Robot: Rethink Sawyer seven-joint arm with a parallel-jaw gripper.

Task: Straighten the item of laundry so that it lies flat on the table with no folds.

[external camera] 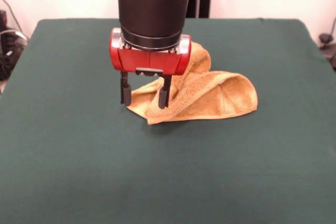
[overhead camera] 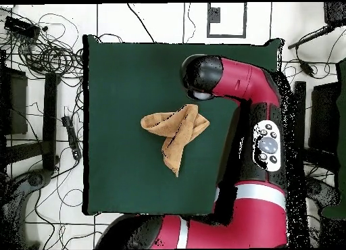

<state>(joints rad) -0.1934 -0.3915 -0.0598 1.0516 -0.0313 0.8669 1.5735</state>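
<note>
The item of laundry (external camera: 202, 97) is a golden-orange towel, lying crumpled and folded over itself near the middle of the green table (external camera: 73, 161). One part stands up in a ridge behind the gripper housing. My gripper (external camera: 144, 92) hangs straight down in front of the towel's left corner, open. Its finger on the right in the front view is in front of the cloth and the one on the left stands just off the edge, with nothing clamped. From above, the towel (overhead camera: 177, 132) shows as a bunched, roughly triangular heap on the table (overhead camera: 121, 173). The arm's black wrist (overhead camera: 201, 76) hides the gripper there.
The red arm (overhead camera: 260, 146) runs along the table's right side in the overhead view. Cables (overhead camera: 47, 55) and dark equipment lie on the floor to the left of the table. Bare green cloth surrounds the towel on all sides.
</note>
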